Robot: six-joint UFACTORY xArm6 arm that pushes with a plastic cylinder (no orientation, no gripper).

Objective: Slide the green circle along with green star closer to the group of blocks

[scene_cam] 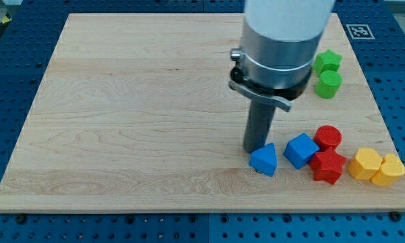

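Note:
The green star and the green circle sit together at the view's upper right, the circle just below the star. My tip rests on the board at the upper left edge of the blue triangle, well to the lower left of both green blocks. The group lies along the view's lower right: the blue triangle, a blue cube, a red circle, a red star, a yellow hexagon and a yellow heart.
The wooden board lies on a blue perforated table. The arm's wide grey and white body hangs over the board's upper right. A marker tag sits at the top right corner.

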